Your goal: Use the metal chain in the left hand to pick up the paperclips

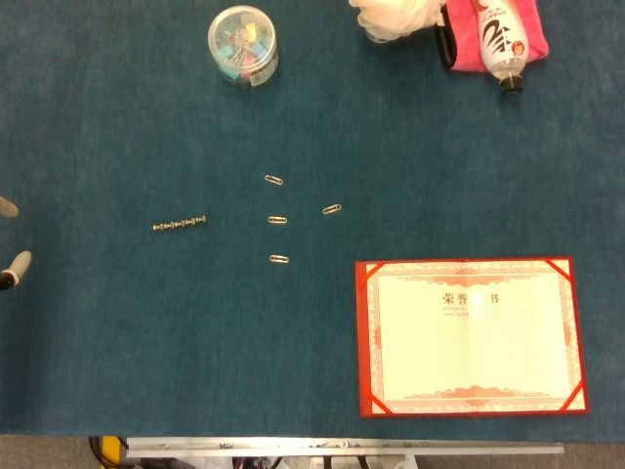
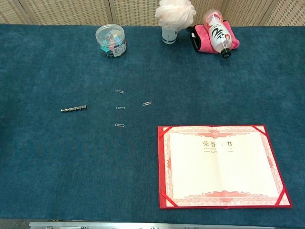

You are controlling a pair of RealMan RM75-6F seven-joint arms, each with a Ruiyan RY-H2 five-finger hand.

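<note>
left hand (image 1: pixel 12 264): just fingertips poking in at the head view's left edge, the rest is cut off
clear tub (image 1: pixel 242 45): colourful clips inside, too blurry to identify
bottle (image 1: pixel 500 44): top cropped in head view

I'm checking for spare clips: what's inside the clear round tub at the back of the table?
The clear tub holds a jumble of small colourful items, pink, yellow and blue, seen through its lid and wall. They look like clips, but their exact type and whatever lies beneath the top layer cannot be made out.
</note>
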